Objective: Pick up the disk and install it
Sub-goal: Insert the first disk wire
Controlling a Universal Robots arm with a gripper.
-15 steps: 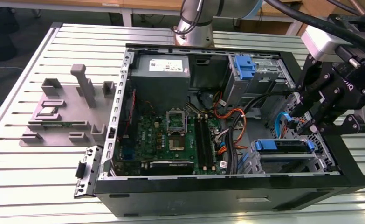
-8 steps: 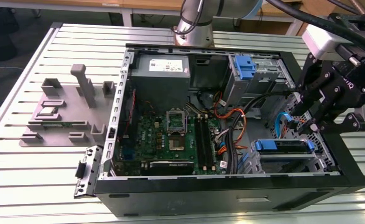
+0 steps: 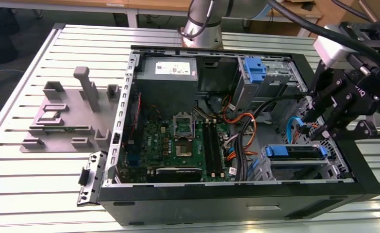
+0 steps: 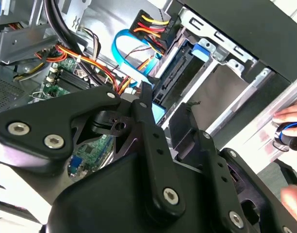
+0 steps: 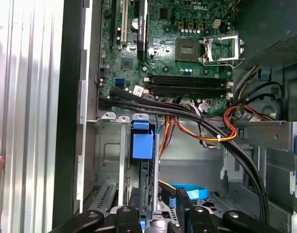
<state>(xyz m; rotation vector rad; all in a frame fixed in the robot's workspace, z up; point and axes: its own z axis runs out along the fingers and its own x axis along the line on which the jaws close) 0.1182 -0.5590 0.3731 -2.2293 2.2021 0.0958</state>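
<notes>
The worktop (image 3: 21,160) is ribbed, slotted aluminium. On it a black computer case (image 3: 241,204) lies open on its side, and at the exterior view's left stands a matte grey fixture (image 3: 67,116) of blocky posts and pockets. The jaws of the black, bolted gripper (image 3: 324,127) stand apart with nothing between them, over the near corner of the case at the exterior view's right. Just below them the disk (image 3: 293,151) sits in a bare sheet-metal bay (image 3: 301,170), showing a narrow edge and its smooth blue plastic carrier tab. Whether the jaws touch it cannot be told. Beside the gripper a flat, light-blue ribbon cable (image 3: 292,128) curves up, near thin red, orange and yellow wires (image 4: 148,24) that end in a black plug. Towards the middle lies the green motherboard (image 3: 176,141) with long dark slots and a square metal socket. At the far side are a grey power supply box (image 3: 167,70) with a white sticker and a tall blue latch piece (image 3: 255,70).
</notes>
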